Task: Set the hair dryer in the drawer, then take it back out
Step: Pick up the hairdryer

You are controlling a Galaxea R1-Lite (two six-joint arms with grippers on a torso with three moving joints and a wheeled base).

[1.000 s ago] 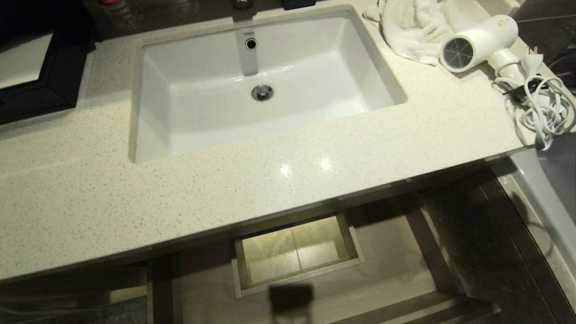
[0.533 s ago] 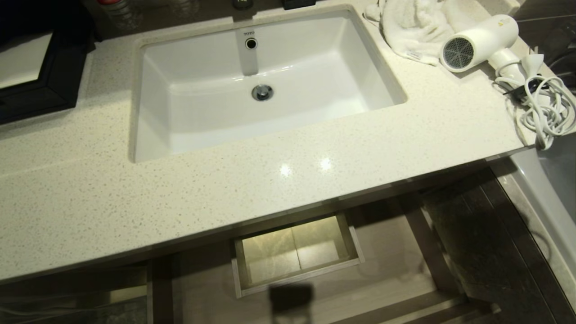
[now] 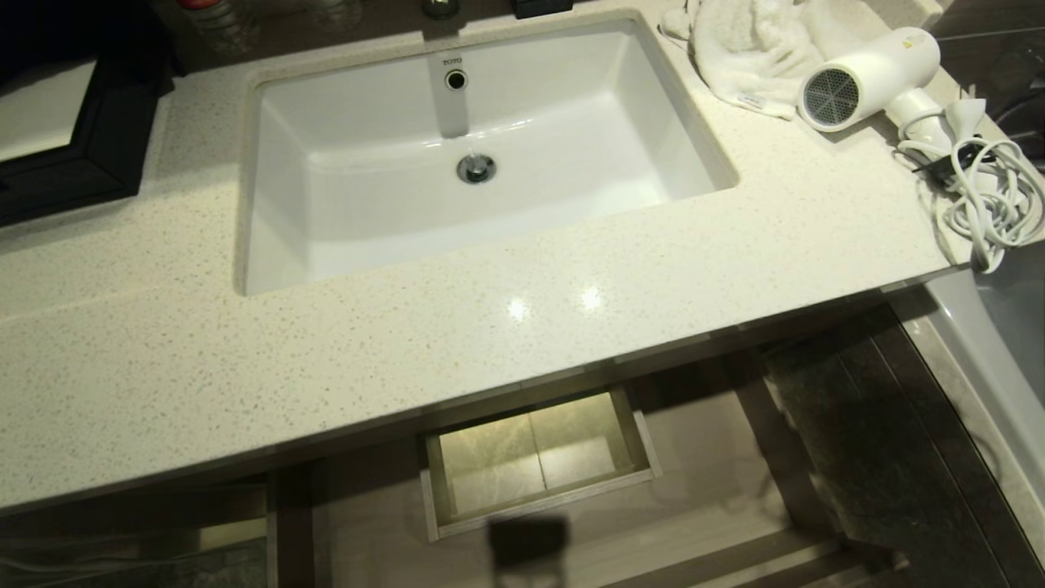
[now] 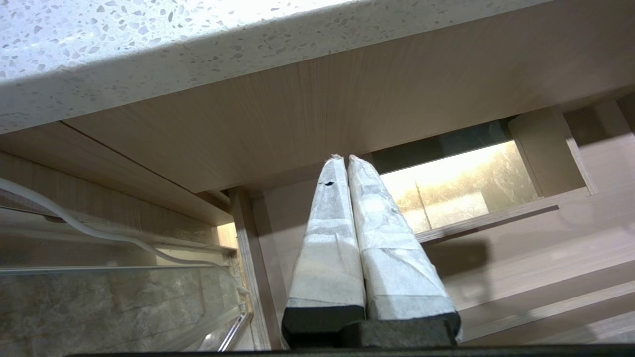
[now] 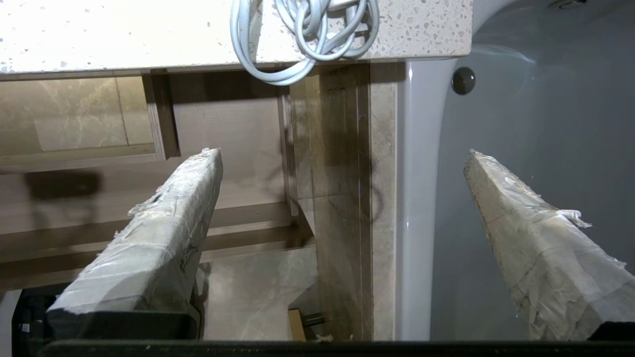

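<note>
- Against the earlier head frames, nothing shifted: hair dryer (image 3: 869, 77), cord, towel and drawer all in the same spots, and no arm in the head view then or now.
- Right gripper (image 5: 342, 198) spread wide and empty, taped fingers (image 5: 163, 238) far apart at the lower corners of the right wrist view, aimed below the counter edge (image 5: 149, 49) at the top of the frame.
- Left gripper (image 4: 347, 163) closed, its two taped tips pressed together with nothing between them, at lower centre of the left wrist view, under the counter and facing the cabinet.
- Cord (image 5: 302, 39) hanging in loops over the counter edge at top centre of the right wrist view, straight beyond the open fingers.
- Hair dryer lying on the counter at upper right of the head view, grille toward the sink (image 3: 269, 204), just beside the towel (image 3: 751, 49).
- Drawer (image 3: 367, 531) pulled out at the bottom of the head view, with nothing in it so far as visible; dryer not yet moved.
- Risk: rising from below, likely to snag a dangling loop with a finger and drag the dryer off the edge.
- Risk: lifting by the body alone, likely to leave the cord trailing and catching on the counter lip or hanging outside the drawer.
- Risk: smooth rounded shell, likely to slip in a poorly centred grip.
- Risk: towel close by, easily pinched along with the dryer.
</note>
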